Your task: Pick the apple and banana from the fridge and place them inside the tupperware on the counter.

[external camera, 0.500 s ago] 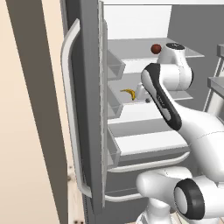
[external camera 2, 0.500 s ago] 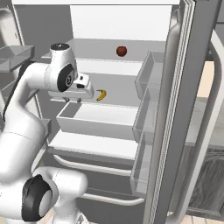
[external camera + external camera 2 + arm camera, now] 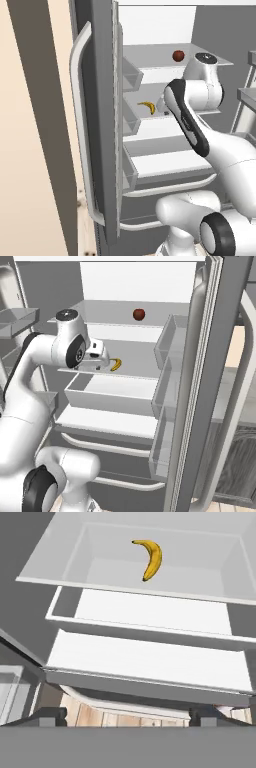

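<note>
hand view: open gripper (image 3: 127, 714) short of the banana (image 3: 151, 559) on its shelf.

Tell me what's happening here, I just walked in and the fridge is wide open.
The robot arm is reaching into the open fridge with its gripper open and holding nothing. The hand sits at the middle shelf, close beside the banana, which lies loose on that shelf. The apple rests untouched on the shelf above, toward the back. Neither fruit has been picked up yet, so the packing job is only starting; the banana looks like the first target.
</note>
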Motion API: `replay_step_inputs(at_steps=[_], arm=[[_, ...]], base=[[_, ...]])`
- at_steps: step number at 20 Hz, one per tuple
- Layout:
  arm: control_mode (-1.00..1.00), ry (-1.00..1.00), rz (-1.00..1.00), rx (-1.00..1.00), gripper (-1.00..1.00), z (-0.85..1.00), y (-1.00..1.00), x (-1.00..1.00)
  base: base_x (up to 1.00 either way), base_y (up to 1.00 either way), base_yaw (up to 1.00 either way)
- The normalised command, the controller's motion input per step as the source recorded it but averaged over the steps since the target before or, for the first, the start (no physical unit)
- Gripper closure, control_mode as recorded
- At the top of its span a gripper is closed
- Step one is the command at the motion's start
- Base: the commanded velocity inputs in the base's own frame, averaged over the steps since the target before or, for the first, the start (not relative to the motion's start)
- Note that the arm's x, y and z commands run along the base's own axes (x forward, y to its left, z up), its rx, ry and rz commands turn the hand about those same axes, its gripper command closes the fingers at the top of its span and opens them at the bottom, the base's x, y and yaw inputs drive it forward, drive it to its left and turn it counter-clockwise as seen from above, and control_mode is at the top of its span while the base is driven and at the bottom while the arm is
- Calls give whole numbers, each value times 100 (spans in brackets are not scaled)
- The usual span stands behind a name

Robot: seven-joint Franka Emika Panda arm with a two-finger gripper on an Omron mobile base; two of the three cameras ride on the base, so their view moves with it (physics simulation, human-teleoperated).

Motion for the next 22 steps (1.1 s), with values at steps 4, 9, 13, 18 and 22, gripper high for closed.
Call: replay_step_inputs(at_steps=[4,9,13,18,22], arm=[[-100,-14,20,0,-100,-16,-8,50],[-100,8,0,0,-100,-16,-2,44],[-100,29,0,0,-100,-15,0,36],[-100,-5,0,0,-100,-22,0,45],[-100,-22,0,0,-100,-27,-1,37]], base=[[0,0,0],[0,0,0],[0,0,0],[0,0,0],[0,0,0]])
